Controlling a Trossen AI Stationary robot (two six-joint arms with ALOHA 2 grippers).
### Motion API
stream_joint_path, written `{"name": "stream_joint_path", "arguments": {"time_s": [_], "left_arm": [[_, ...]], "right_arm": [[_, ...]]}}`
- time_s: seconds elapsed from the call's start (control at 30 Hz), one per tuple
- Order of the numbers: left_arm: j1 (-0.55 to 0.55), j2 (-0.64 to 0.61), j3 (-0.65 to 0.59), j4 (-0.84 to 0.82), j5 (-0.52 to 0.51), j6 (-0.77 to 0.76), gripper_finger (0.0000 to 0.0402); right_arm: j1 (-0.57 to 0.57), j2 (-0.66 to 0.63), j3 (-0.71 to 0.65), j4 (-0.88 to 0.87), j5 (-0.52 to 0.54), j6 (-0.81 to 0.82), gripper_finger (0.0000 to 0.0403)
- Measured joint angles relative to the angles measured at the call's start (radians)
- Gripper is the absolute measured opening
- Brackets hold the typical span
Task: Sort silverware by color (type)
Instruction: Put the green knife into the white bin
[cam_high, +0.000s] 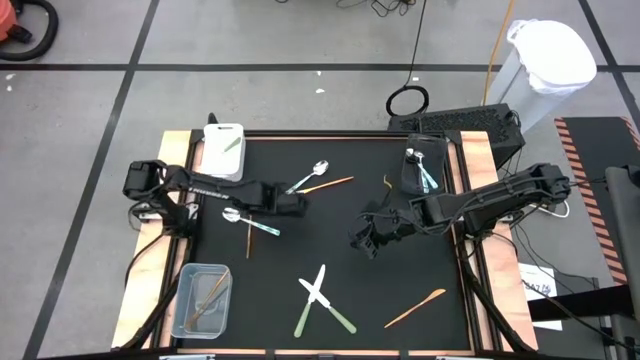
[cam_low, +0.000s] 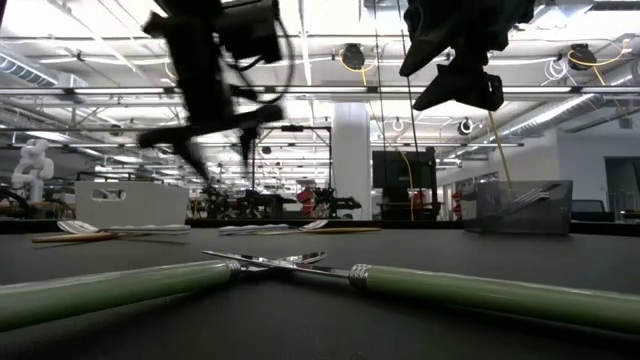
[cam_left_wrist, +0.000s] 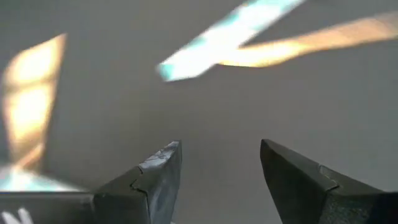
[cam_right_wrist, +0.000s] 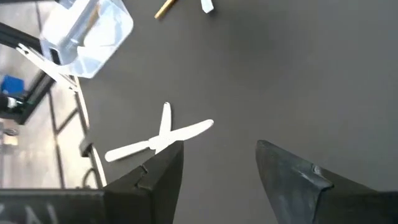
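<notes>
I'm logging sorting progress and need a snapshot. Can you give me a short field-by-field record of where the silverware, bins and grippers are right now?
left gripper: open, empty, above the mat near the spoon and orange utensil
right gripper: open, empty, above mid-mat
white bin: holds one green-handled knife
dark bin: holds blue-handled pieces
clear bin: holds orange utensils
crossed knives: loose on the mat, near edge
blue-handled spoon: loose, beside an orange utensil
second spoon: loose, crossing an orange stick
orange knife: loose, near right corner
</notes>
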Motion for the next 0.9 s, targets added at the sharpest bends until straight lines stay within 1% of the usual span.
{"name": "stream_joint_path", "arguments": {"time_s": [0.07, 0.1, 0.13, 0.2, 0.3, 0.37, 0.43, 0.5, 0.57, 0.63, 0.73, 0.77, 0.83, 0.9], "left_arm": [[0.035, 0.000, 0.000, 0.164, 0.098, 0.274, 0.0219], [0.049, 0.000, 0.000, 0.230, 0.148, 0.373, 0.0219], [0.061, 0.000, 0.000, 0.277, 0.192, 0.437, 0.0219], [0.075, 0.001, 0.000, 0.334, 0.248, 0.513, 0.0219], [0.064, 0.002, 0.000, 0.355, 0.349, 0.606, 0.0218], [0.012, 0.002, 0.000, 0.320, 0.403, 0.571, 0.0218], [-0.082, 0.014, 0.000, 0.304, 0.398, 0.463, 0.0218], [-0.182, 0.024, 0.000, 0.329, 0.354, 0.390, 0.0218], [-0.270, 0.036, 0.000, 0.378, 0.320, 0.347, 0.0218], [-0.336, 0.049, 0.003, 0.390, 0.272, 0.303, 0.0218], [-0.392, 0.067, -0.001, 0.385, 0.226, 0.236, 0.0218], [-0.405, 0.073, 0.000, 0.393, 0.223, 0.221, 0.0218], [-0.429, 0.088, 0.000, 0.428, 0.222, 0.236, 0.0218], [-0.455, 0.107, 0.000, 0.509, 0.220, 0.308, 0.0218]], "right_arm": [[-0.007, -0.001, 0.000, 0.002, -0.001, -0.012, 0.0196], [-0.011, -0.001, 0.000, 0.003, -0.001, -0.015, 0.0196], [-0.017, -0.001, 0.000, 0.003, -0.003, -0.016, 0.0196], [-0.029, -0.001, 0.000, 0.002, -0.011, -0.017, 0.0196], [-0.042, -0.008, 0.000, -0.006, -0.057, -0.017, 0.0196], [-0.041, -0.016, 0.000, -0.027, -0.055, -0.017, 0.0196], [-0.041, -0.023, 0.000, -0.055, -0.049, -0.017, 0.0196], [-0.041, -0.031, 0.000, -0.083, -0.048, -0.017, 0.0196], [-0.040, -0.034, 0.000, -0.117, -0.025, -0.011, 0.0196], [-0.041, -0.034, 0.000, -0.136, -0.006, -0.005, 0.0196], [-0.041, -0.034, 0.000, -0.142, 0.000, -0.029, 0.0196], [-0.042, -0.034, 0.000, -0.144, 0.000, -0.042, 0.0196], [-0.048, -0.034, 0.000, -0.144, 0.000, -0.071, 0.0196], [-0.058, -0.034, 0.000, -0.144, 0.000, -0.086, 0.0196]]}}
